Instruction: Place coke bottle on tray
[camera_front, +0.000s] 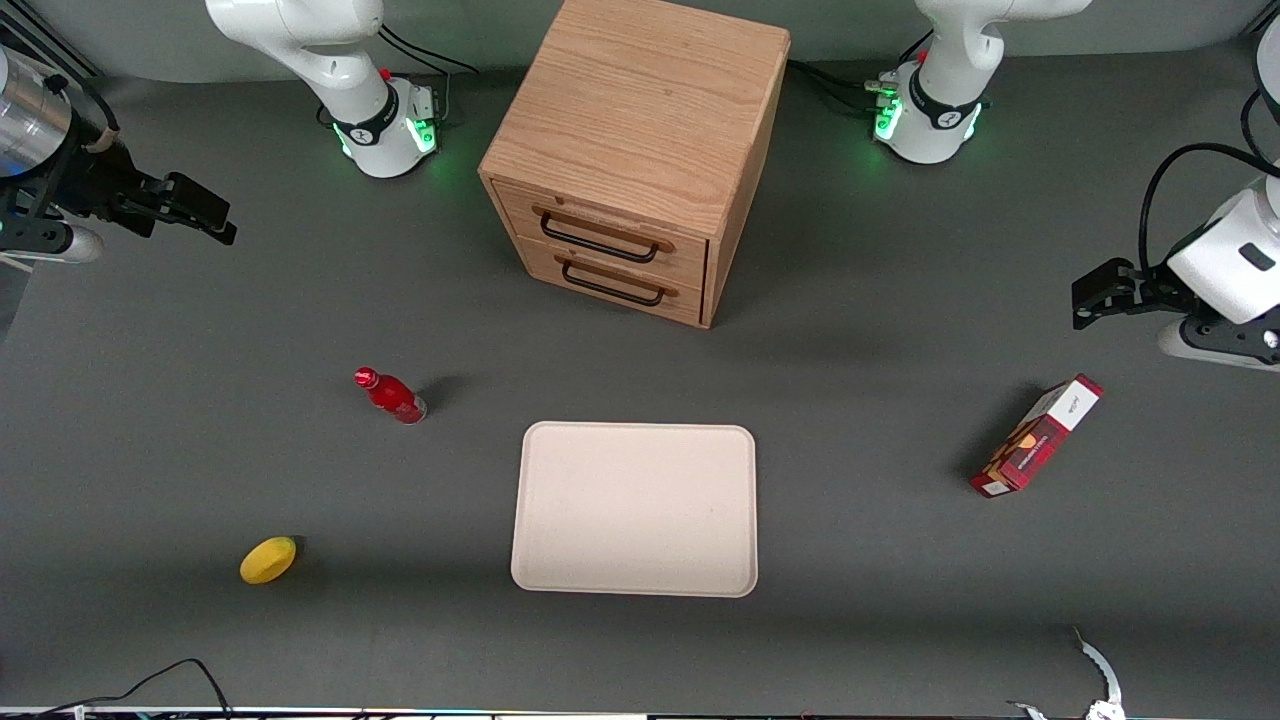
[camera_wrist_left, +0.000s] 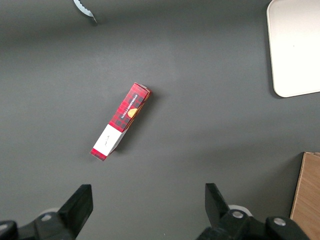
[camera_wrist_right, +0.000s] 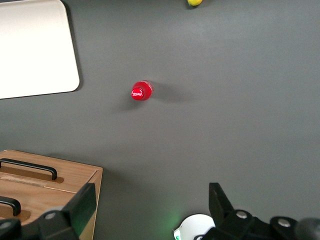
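standing upright on the bench, bottle sat near tray, end effector hovered wide open, empty, high above

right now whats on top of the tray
Nothing is on the tray; its whole surface shows bare. The coke bottle stands upright on the table beside it, apart from the rim. The gripper, open, hangs far off at the working arm's end.

White, rounded arm links rise from bases ringed black and lit green; the black gripper has blocky, wide-parted fingers.
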